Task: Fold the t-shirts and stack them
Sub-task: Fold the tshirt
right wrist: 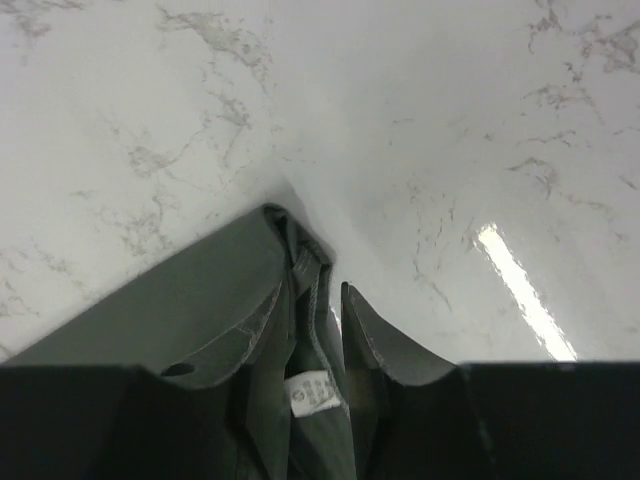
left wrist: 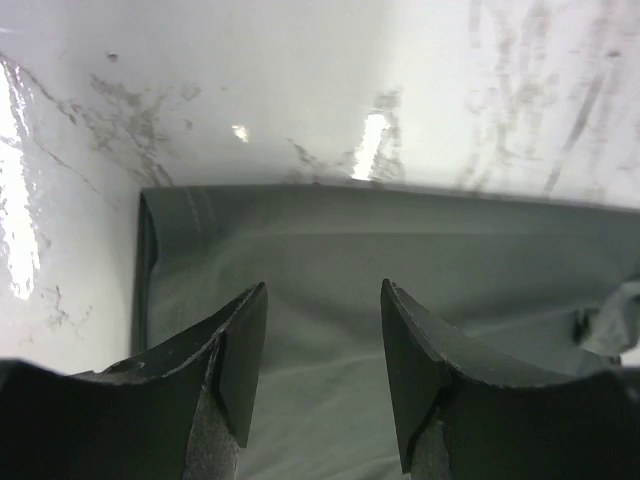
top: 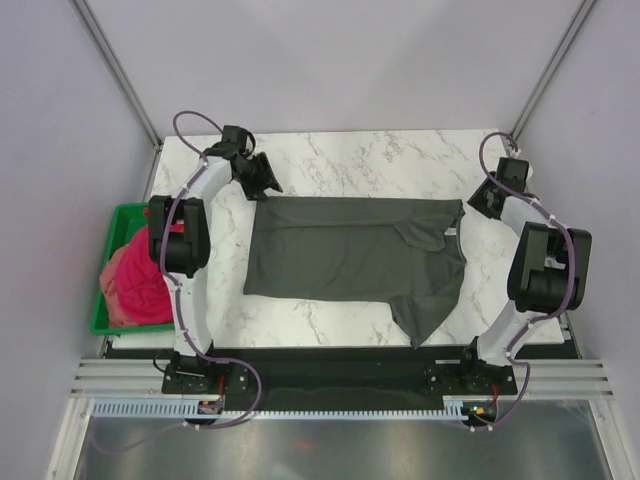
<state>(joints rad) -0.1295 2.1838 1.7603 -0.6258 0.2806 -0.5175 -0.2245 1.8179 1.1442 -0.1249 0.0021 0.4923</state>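
Observation:
The dark charcoal t-shirt (top: pixel 340 250) lies spread flat across the middle of the marble table (top: pixel 330 155), with one sleeve hanging toward the front edge. My left gripper (top: pixel 265 185) is open, just above the shirt's far left corner. In the left wrist view the shirt (left wrist: pixel 400 240) lies under the parted jaws of the gripper (left wrist: pixel 322 290). My right gripper (top: pixel 478 207) is at the shirt's far right corner. In the right wrist view it (right wrist: pixel 312 290) is partly open above the shirt's bunched edge (right wrist: pixel 180 300), with the white label (right wrist: pixel 310 390) between the fingers.
A green plastic bin (top: pixel 125 210) stands off the table's left edge. It holds a magenta-pink shirt (top: pixel 140 265) and a paler salmon-pink one (top: pixel 118 300), both crumpled. Bare marble runs behind the charcoal shirt and in a strip in front of it.

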